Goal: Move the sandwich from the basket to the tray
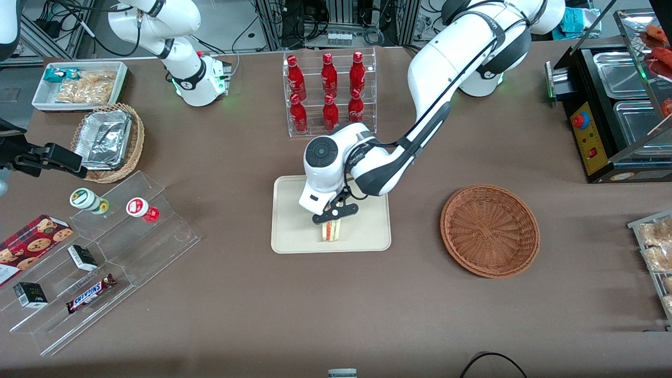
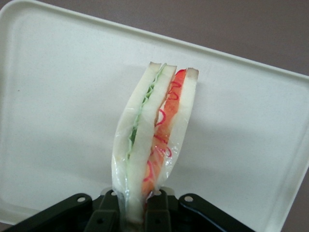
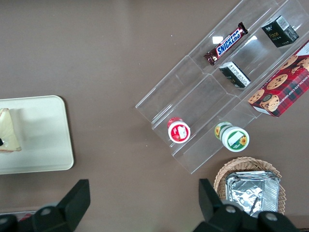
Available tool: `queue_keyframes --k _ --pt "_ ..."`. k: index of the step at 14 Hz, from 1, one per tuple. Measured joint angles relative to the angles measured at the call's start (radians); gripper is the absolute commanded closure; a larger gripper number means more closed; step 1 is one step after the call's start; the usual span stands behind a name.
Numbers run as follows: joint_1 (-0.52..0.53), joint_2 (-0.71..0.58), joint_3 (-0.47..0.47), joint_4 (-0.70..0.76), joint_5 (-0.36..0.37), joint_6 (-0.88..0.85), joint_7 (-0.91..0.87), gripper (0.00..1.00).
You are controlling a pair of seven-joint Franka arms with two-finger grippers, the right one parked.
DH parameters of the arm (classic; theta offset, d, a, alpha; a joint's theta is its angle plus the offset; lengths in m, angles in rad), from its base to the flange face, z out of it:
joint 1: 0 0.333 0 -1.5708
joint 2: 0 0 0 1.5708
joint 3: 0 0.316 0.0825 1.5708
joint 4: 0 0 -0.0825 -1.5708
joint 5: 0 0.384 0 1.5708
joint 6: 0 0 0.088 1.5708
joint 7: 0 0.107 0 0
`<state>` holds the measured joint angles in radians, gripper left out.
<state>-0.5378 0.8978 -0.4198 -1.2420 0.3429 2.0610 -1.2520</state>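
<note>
The sandwich [image 1: 331, 230], a clear-wrapped white wedge with red and green filling, stands upright over the cream tray [image 1: 367, 231], toward the tray's edge nearest the front camera. My gripper [image 1: 332, 219] points down from above and is shut on its top edge. In the left wrist view the black fingers [image 2: 159, 212] pinch the sandwich [image 2: 154, 140] with the tray [image 2: 58, 96] right beneath; I cannot tell whether it touches the tray. The reddish-brown basket [image 1: 489, 230] lies empty beside the tray, toward the working arm's end. The right wrist view catches the sandwich [image 3: 8, 130] on the tray [image 3: 43, 140].
A clear rack of red bottles [image 1: 329, 94] stands farther from the camera than the tray. A stepped acrylic shelf [image 1: 105, 252] with snacks, a tan basket of foil trays [image 1: 107, 142] and a white bin [image 1: 79, 84] lie toward the parked arm's end. A food warmer [image 1: 614, 105] sits at the working arm's end.
</note>
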Motion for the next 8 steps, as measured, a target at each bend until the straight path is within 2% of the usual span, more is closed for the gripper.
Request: queue_keyframes --k 4,5,6,7,8 --pt "-0.001 0.006 -0.003 0.002 0.000 -0.030 0.015 1.00" --pt "-0.002 0.009 -0.006 0.002 0.000 -0.039 0.021 0.97" --pt "-0.002 0.013 -0.011 0.002 -0.001 -0.041 0.023 0.88" --pt "-0.003 0.018 -0.014 0.002 -0.007 -0.042 0.023 0.58" --pt "-0.003 0.022 -0.017 0.003 -0.022 -0.042 0.023 0.01"
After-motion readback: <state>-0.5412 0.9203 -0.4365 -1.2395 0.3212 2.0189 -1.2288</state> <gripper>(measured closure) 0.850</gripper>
